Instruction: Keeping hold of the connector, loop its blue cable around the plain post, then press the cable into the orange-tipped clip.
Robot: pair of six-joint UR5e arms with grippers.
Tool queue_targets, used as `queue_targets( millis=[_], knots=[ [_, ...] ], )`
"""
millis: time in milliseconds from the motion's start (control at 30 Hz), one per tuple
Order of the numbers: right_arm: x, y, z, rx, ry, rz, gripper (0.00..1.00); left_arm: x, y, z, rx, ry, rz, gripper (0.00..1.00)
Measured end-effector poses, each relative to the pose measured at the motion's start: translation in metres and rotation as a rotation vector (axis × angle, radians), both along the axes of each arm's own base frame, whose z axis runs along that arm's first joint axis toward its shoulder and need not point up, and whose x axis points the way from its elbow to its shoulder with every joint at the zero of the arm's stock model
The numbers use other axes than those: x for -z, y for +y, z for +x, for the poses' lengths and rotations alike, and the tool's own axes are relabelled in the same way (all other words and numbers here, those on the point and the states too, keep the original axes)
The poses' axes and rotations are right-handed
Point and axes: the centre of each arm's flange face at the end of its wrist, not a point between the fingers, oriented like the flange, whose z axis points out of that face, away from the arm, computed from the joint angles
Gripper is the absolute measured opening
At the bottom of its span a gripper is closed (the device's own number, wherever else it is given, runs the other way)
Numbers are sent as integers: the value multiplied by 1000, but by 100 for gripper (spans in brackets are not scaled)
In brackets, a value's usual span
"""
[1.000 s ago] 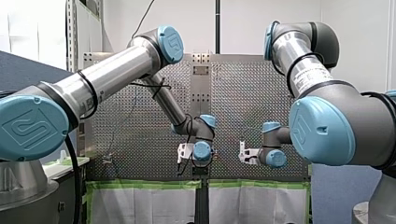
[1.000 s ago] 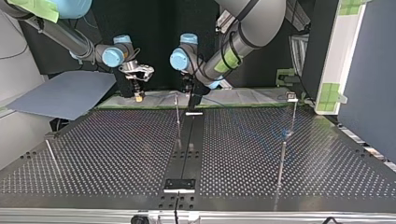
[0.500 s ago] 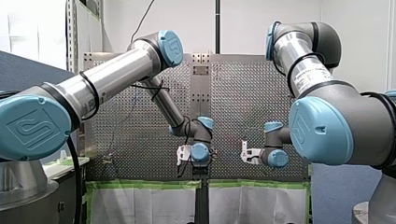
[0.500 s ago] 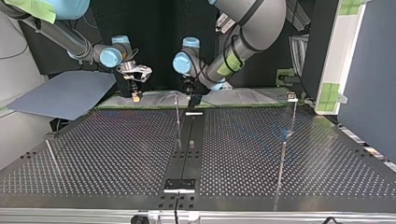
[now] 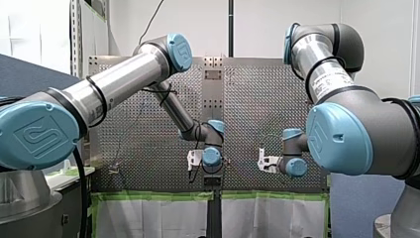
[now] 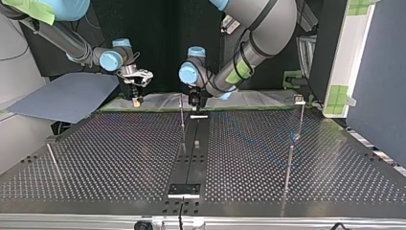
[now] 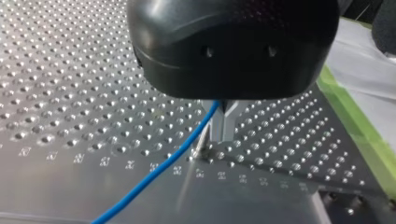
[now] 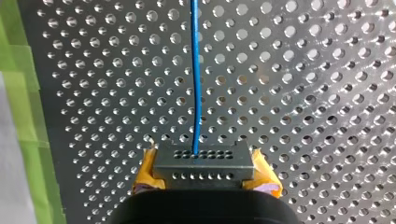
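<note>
Perforated table: black centre strip and thin upright post, both just beside my left gripper's jaws.

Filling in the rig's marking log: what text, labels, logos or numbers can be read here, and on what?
No text is legible.
Embossed logo on my left arm's blue joint cap: a sign, no readable letters.
White label on my right arm: print too small to read.
Stamped marks on the table, left wrist view: too blurred to read.
</note>
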Motion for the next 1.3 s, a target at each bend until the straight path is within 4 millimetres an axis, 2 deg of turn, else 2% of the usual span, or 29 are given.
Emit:
queue_targets(
  millis=[567, 1300],
  knots=[
    [-11, -18, 3, -10, -26, -30, 0, -3, 12, 22, 1, 0, -11, 0],
    [-20, -32, 7, -15, -46, -53, 0, -7, 26, 40, -12, 2, -17, 0]
  ],
)
